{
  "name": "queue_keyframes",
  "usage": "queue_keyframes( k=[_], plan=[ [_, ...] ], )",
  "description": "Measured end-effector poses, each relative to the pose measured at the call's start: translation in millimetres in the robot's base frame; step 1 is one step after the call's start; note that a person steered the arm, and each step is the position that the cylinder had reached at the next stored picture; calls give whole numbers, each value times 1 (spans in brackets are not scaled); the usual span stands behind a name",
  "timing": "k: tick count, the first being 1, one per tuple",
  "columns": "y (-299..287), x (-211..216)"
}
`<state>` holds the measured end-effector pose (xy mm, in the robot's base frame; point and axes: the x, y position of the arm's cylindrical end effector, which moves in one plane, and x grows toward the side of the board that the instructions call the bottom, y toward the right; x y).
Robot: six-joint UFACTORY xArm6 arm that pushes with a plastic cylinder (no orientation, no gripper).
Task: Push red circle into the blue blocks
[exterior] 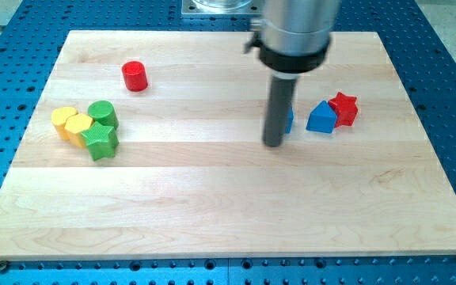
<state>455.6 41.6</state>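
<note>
The red circle (134, 76) stands at the board's upper left, alone. A blue block (321, 117) with a pointed top lies at the right, touching a red star (343, 108) on its right side. A second blue block (290, 120) is mostly hidden behind my rod; only a sliver shows at the rod's right edge. My tip (273, 144) rests on the board just left of that hidden blue block, far to the right of the red circle.
At the left, two yellow blocks (71, 124), a green circle (101, 113) and a green star (100, 140) sit in a tight cluster. The wooden board (228, 206) lies on a blue perforated table (450, 47).
</note>
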Motion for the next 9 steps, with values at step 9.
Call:
queue_keyframes(
  k=[9],
  plan=[
    [-334, -60]
  ],
)
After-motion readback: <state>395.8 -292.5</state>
